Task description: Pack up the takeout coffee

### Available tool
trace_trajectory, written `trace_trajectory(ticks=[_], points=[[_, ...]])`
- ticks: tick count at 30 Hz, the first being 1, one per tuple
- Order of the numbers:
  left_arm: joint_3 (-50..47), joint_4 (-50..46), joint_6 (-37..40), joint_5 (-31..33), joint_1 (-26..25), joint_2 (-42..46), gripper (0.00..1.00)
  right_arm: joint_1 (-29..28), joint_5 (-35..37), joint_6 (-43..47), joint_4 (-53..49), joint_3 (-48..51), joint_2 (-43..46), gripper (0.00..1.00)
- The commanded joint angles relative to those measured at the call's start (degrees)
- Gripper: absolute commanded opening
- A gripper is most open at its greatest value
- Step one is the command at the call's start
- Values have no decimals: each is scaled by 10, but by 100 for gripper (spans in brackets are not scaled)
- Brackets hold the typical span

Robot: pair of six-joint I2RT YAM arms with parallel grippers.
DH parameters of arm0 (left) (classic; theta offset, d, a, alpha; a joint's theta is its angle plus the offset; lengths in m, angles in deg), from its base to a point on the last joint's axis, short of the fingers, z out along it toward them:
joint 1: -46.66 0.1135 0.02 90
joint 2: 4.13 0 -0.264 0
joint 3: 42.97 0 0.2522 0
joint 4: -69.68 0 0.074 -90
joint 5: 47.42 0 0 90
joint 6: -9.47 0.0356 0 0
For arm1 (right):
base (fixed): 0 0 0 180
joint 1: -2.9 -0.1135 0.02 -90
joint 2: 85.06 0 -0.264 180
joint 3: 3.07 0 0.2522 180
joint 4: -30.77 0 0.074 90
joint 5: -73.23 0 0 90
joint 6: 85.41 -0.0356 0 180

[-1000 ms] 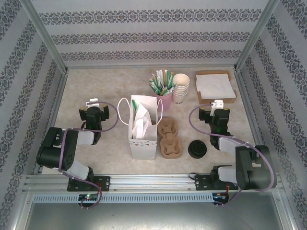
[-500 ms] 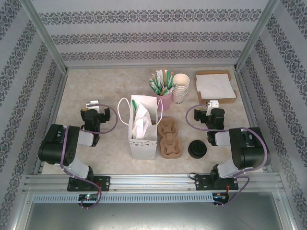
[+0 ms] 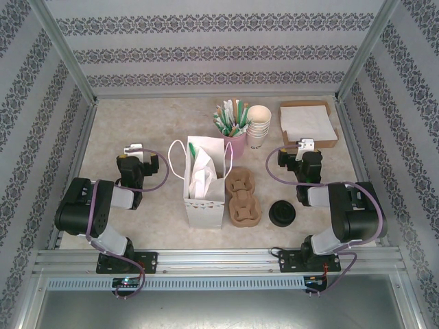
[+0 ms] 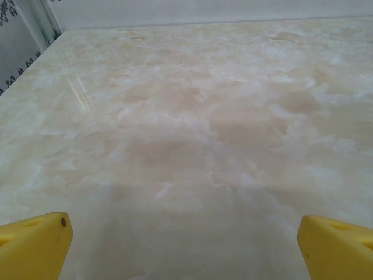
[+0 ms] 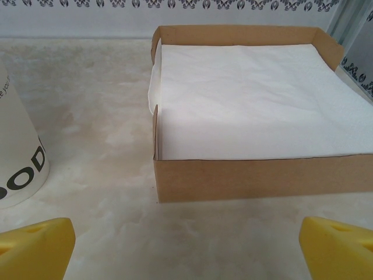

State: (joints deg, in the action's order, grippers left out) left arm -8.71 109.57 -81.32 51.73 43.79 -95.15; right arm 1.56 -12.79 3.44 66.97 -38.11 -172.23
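Since the earlier top view, the right arm has shifted slightly, and the right gripper [image 3: 302, 147] has edged closer to the paper bag [image 3: 204, 186], toward the back left. The left arm has barely moved, and nothing on the table [image 3: 137, 123] has shifted.

- **Grippers:** The right gripper [image 5: 186, 248] has its yellow fingers spread wide and holds nothing. The left gripper [image 3: 134, 151], just left of the bag, is likewise spread and empty, facing bare tabletop [image 4: 192, 116].
- **Task items:** The bag stands upright with its mouth open, showing white paper and a green piece inside.
  - The cardboard cup carrier [image 3: 243, 199] lies just right of the bag.
  - The black lid [image 3: 282, 213] lies farther right of the bag.
  - The stacked paper cups [image 3: 258, 126] and the pink holder of stirrers [image 3: 232, 131] stand behind the bag to its right.
  - The napkin box [image 3: 329, 140] is well right of the bag, at the back.
- **Right wrist view:** The napkin box [image 5: 245, 175] is squarely ahead with its napkins [image 5: 245, 87] exposed, and a paper cup [image 5: 17, 157] is at the left.

The realignment suggests a napkin pick is being set up. Packing appears to be at an early stage, since the cups, lid and carrier are still outside the bag.
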Motion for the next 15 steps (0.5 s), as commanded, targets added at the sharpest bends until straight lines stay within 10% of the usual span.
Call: trace_trajectory(ticks=[1,15], points=[[4,31,9,-9,5,0,100,-1,3,-6,12,-7,7,98],[4,31,9,-9,5,0,100,5,-20,-5,4,-12,5,98]])
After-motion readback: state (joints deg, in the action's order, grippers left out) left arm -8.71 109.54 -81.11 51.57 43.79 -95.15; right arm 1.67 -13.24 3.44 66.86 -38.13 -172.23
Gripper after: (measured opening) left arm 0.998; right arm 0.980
